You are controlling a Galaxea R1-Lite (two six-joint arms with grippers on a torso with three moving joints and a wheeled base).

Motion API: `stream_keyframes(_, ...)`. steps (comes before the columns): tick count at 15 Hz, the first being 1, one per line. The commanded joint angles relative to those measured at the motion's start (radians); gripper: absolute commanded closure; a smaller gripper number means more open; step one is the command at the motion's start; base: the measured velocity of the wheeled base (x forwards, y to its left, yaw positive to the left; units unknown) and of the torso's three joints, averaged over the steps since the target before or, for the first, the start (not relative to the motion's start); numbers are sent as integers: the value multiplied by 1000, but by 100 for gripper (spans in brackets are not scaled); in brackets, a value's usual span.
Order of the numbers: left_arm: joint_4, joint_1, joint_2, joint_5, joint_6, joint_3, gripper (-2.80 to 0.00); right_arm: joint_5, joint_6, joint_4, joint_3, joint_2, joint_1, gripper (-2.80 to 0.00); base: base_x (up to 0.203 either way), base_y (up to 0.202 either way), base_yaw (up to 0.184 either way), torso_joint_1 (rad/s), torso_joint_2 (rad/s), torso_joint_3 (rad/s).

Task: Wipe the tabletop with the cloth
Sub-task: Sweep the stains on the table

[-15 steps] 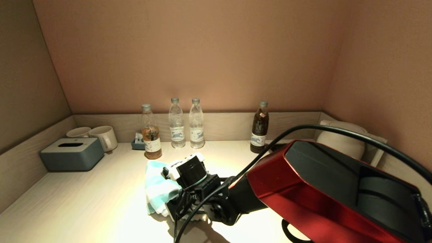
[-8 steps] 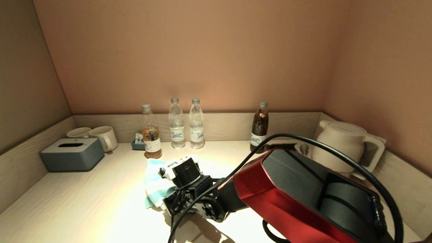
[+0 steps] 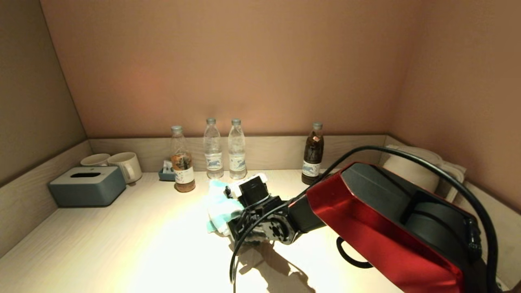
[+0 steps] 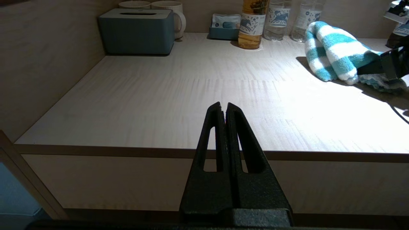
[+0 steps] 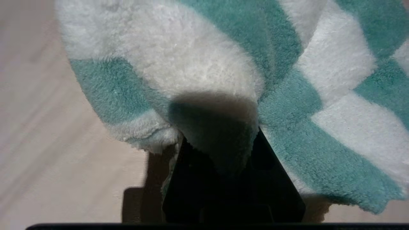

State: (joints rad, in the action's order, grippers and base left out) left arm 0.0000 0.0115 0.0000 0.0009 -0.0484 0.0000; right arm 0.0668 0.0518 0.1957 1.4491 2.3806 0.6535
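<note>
A teal-and-white striped cloth lies bunched on the pale wooden tabletop, near the middle and just in front of the bottles. It also shows in the left wrist view and fills the right wrist view. My right gripper is shut on the cloth and presses it onto the table; its fingertips are hidden under the fabric. My left gripper is shut and empty, held above table height in front of the table's front edge, out of the head view.
Along the back wall stand several bottles, a dark bottle and a small blue tray. A grey tissue box and two mugs sit back left. A white kettle sits back right, partly behind my right arm.
My right gripper has dragged the cloth to the right and toward the back, closer to the bottles. The left arm has not moved.
</note>
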Motion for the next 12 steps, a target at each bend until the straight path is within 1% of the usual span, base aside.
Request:
stream_keyframes(1, 0, -1, 2, 1, -1, 0, 0, -3, 13, 1, -11, -22, -136, 0, 0, 0, 0, 0, 0, 0)
stream_keyframes(2, 0, -1, 2, 1, -1, 0, 0, -5, 15, -1, -12, -25, -188, 0, 0, 0, 0, 0, 0, 0)
stream_keyframes(5, 0, -1, 2, 1, -1, 0, 0, -9, 16, -11, -7, -23, -286, 0, 0, 0, 0, 0, 0, 0)
stream_keyframes(6, 0, -1, 2, 1, -1, 0, 0, -10, 16, -21, -3, -20, -308, 0, 0, 0, 0, 0, 0, 0)
stream_keyframes(8, 0, -1, 2, 1, -1, 0, 0, -10, 15, -23, -1, -18, -313, 0, 0, 0, 0, 0, 0, 0)
stream_keyframes(11, 0, -1, 2, 1, -1, 0, 0, -9, 5, -45, 14, -8, -454, 0, 0, 0, 0, 0, 0, 0)
stream_keyframes(12, 0, -1, 2, 1, -1, 0, 0, -9, 3, -51, 0, -20, -478, 0, 0, 0, 0, 0, 0, 0)
